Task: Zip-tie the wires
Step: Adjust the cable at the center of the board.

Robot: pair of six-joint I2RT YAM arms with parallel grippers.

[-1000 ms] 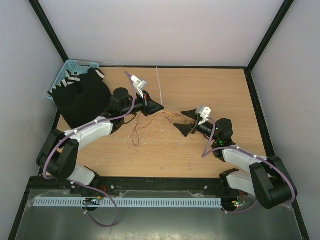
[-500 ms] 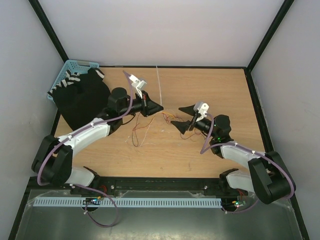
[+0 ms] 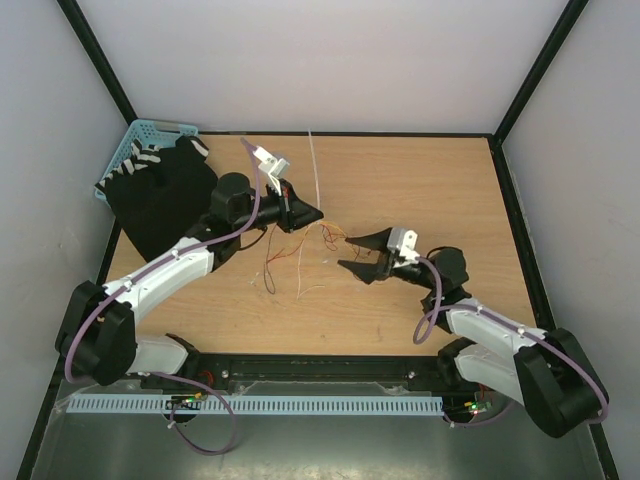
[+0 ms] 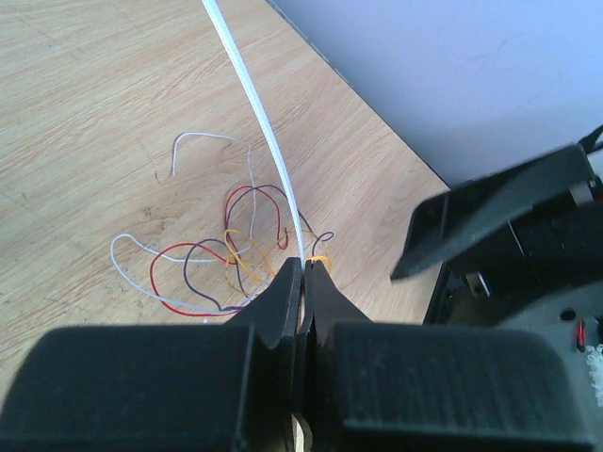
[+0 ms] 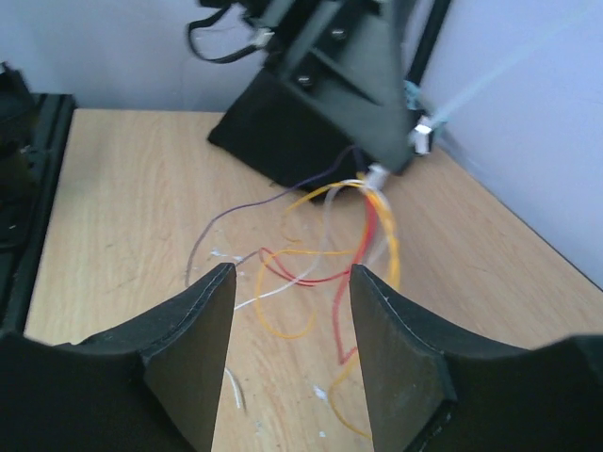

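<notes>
While the left gripper (image 4: 303,266) clenches the zip tie (image 4: 268,141), the wires (image 5: 372,221) loop beside its tips; the right gripper (image 5: 292,273) gapes, released.

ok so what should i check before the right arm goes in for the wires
1. Left jaws shut on the zip tie: ok.
2. Right jaws open, nothing in them: ok.
3. Wires ahead of the right jaws, in line with their gap: ok.
4. Wires gathered into one bundle: not ok, the loops hang spread above the table.
5. Zip tie looped round the wires: not ok, its free length runs off past them.
6. Left jaws also pinching wire ends: cannot tell.
</notes>
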